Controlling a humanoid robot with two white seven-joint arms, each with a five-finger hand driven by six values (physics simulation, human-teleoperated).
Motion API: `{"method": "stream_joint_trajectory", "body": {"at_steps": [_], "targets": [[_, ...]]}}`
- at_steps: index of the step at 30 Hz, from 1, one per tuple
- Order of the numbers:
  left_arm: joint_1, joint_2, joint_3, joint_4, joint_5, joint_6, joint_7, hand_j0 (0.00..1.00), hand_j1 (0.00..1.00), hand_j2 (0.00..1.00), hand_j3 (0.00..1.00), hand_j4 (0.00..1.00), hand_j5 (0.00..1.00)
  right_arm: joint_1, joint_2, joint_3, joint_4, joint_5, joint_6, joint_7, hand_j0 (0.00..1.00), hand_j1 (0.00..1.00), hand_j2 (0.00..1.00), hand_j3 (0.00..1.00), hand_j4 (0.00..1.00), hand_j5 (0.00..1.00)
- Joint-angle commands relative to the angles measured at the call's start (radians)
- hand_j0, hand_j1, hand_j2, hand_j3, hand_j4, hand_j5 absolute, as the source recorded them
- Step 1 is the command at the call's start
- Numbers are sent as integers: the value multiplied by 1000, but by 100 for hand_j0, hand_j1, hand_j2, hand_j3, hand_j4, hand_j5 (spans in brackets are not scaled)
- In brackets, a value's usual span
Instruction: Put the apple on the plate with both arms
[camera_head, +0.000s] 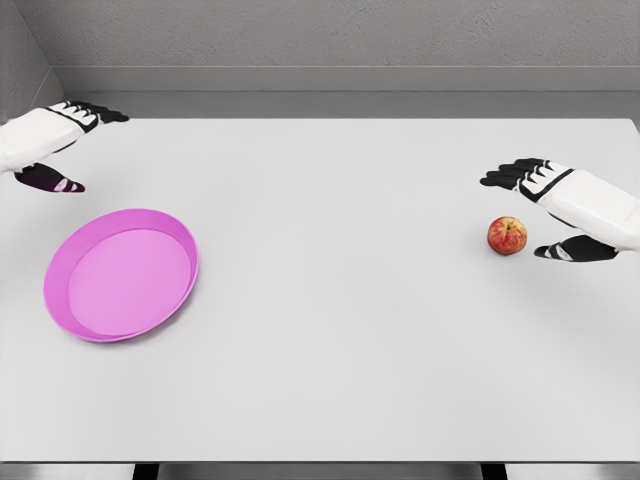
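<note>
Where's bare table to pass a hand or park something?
The wide stretch of table between plate and apple is bare, as is the near edge. It's tight only at the right hand, open beside the apple. Left hand hangs open behind the plate.

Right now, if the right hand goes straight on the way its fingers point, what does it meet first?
The right hand is open and points left across the table. The apple lies between thumb and fingers, so it probably comes first, though height above the table is unclear.

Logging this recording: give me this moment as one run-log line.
apple: on table, far right | right hand: open, beside apple, not touching | left hand: open, far left, above plate | plate: empty
</note>
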Motion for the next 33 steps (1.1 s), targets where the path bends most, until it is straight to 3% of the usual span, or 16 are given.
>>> {"method": "stream_joint_trajectory", "body": {"at_steps": [1, 5, 7, 9, 16, 18, 21, 33], "targets": [[-2, 1, 0, -2, -2, 1, 0, 100, 100, 100, 100, 100, 100, 0, -1, 0, -1, -4, -6, -1, 100, 100, 100, 100, 100, 100], [-2, 0, 0, -4, -2, 1, 0, 100, 100, 100, 100, 100, 100, -2, 0, 5, 45, -12, 38, -2, 100, 100, 100, 100, 100, 100], [-2, 0, 0, -4, -4, 1, 0, 100, 100, 100, 100, 100, 100, -35, 18, 87, 45, -7, 224, 42, 100, 100, 100, 100, 100, 100], [-2, 0, 0, -4, -4, 1, 0, 100, 100, 100, 100, 100, 100, -124, 51, 179, 46, -7, 326, 108, 100, 100, 100, 100, 100, 100], [-2, 0, 0, -4, -4, 1, 0, 100, 100, 100, 100, 100, 100, -169, 57, 201, 48, -7, 514, 259, 100, 100, 100, 100, 100, 100], [-2, 0, 0, -2, -4, 1, 0, 100, 100, 100, 100, 100, 100, -247, 84, 268, 54, -9, 567, 315, 100, 100, 100, 100, 100, 100], [-2, 0, 0, -2, -4, 1, 0, 100, 100, 100, 100, 100, 100, -394, 146, 419, 120, -9, 607, 371, 100, 100, 100, 100, 100, 100], [-2, -4, 3, 6, -4, 1, 0, 100, 100, 100, 100, 100, 100, -423, 158, 434, 135, -10, 638, 414, 100, 100, 100, 100, 100, 100]]}}
